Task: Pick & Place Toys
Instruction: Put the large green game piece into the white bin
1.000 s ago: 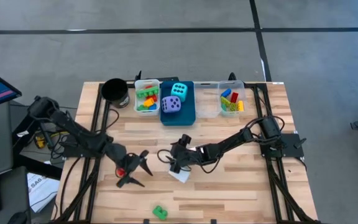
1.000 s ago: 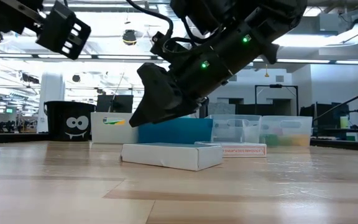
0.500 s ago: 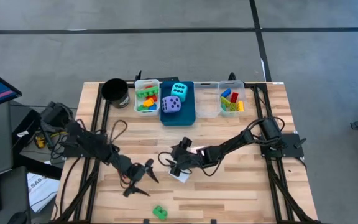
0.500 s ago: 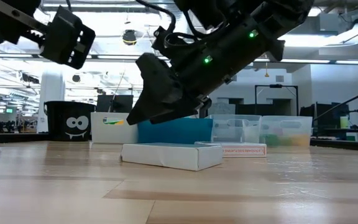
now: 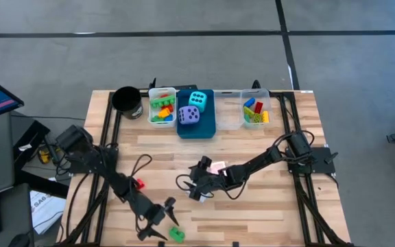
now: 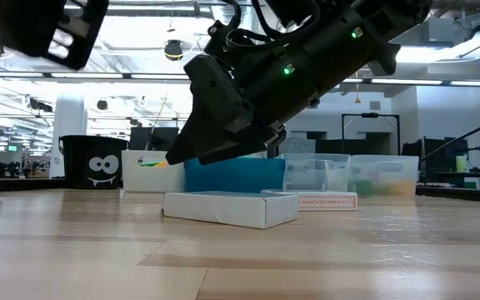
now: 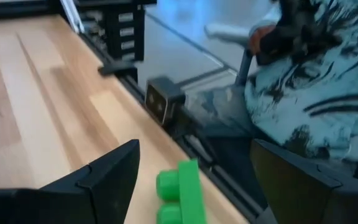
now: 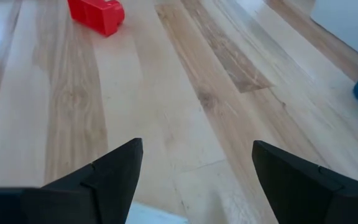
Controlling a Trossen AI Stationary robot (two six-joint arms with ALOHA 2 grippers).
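A green brick (image 5: 176,234) lies at the table's near edge. My left gripper (image 5: 163,221) is open just beside it. In the left wrist view the brick (image 7: 180,193) lies on the table between and ahead of my two fingers, untouched. A red brick (image 5: 139,184) lies on the table left of centre. My right gripper (image 5: 196,186) is open and hovers over a flat white card box (image 6: 230,208) mid-table. A second card (image 5: 217,167) lies flat just behind it. The red brick also shows in the right wrist view (image 8: 96,12).
At the far edge stand a black cup (image 5: 126,101), a white bin (image 5: 162,106) of bricks, a blue bin (image 5: 206,125) holding a cyan die (image 5: 197,99) and a purple die (image 5: 189,115), and a clear bin (image 5: 256,110) of bricks. A person (image 7: 316,81) is beyond the near edge.
My left gripper has gone toward the table's near edge and somewhat right, away from the red brick and up to the green brick. The red brick stays on the table. My right gripper has kept over the white card box with only a slight shift.
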